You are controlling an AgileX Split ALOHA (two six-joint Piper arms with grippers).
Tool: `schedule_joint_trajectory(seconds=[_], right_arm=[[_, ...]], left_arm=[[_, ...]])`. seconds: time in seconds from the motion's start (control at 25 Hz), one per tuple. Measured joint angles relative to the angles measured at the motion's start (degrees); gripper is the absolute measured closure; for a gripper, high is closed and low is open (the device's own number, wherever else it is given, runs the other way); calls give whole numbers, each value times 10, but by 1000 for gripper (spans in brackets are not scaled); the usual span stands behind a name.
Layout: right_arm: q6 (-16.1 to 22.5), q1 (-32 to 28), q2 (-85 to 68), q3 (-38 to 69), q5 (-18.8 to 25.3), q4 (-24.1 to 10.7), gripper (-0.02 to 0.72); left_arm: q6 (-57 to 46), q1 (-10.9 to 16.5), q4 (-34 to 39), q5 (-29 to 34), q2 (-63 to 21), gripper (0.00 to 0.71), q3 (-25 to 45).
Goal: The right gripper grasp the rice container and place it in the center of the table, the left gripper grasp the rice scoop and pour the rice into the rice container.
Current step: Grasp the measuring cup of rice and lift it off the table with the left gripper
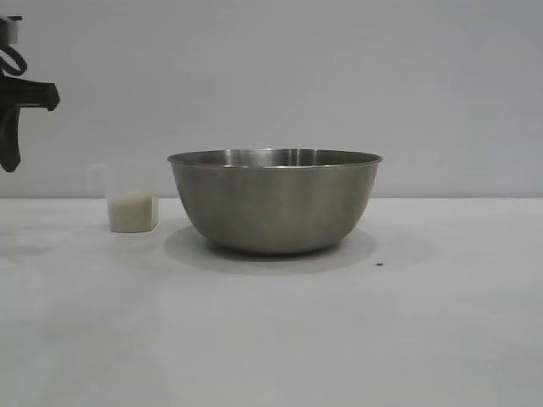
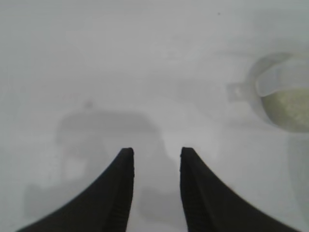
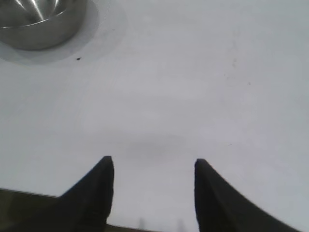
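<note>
The bowl (image 1: 275, 202) stands upright near the middle of the tabletop (image 1: 339, 339) in the exterior view, its rim level and its shadow spread under it. At its 9 o'clock, just beside it but not touching, sits the scoop (image 1: 132, 205), a small clear cup with rice (image 1: 132, 212) filling its lower part. A dark speck (image 1: 378, 264) lies on the tabletop at the bowl's 4 o'clock.

The left pincer (image 2: 157, 154) hangs in the air at the exterior view's left edge (image 1: 12, 127), above the scoop and off to its 10 o'clock, well apart from it. Its fingers (image 2: 120, 188) stand spread with nothing between them, pointing down at bare tabletop. In the left wrist view the scoop (image 2: 282, 92) lies at 2 o'clock from the fingertips (its handle tab turned toward the pincer's side), with rice (image 2: 287, 104) showing inside.

The right pincer (image 3: 153, 162) is likewise spread and empty, poised over bare tabletop. In its wrist view the bowl (image 3: 41, 21) lies far off at 10 o'clock from the fingertips, with the speck (image 3: 78, 59) just beside it.
</note>
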Motion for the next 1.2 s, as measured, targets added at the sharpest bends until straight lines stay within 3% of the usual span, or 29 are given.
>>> schedule_joint_trajectory(seconds=[0.56,0.84,1.0,1.2], right_arm=[[0,0,0,0,0,0,376],[0,0,0,0,0,0,376],[0,0,0,0,0,-1,376],[0,0,0,0,0,-1,376]], left_arm=[[-15,1,-4,-158,0,459,55],[-15,36,-41,-229,0,459,110],[-15,37,-41,-243,0,459,116],[-7,37,-41,-309,0,459,122]])
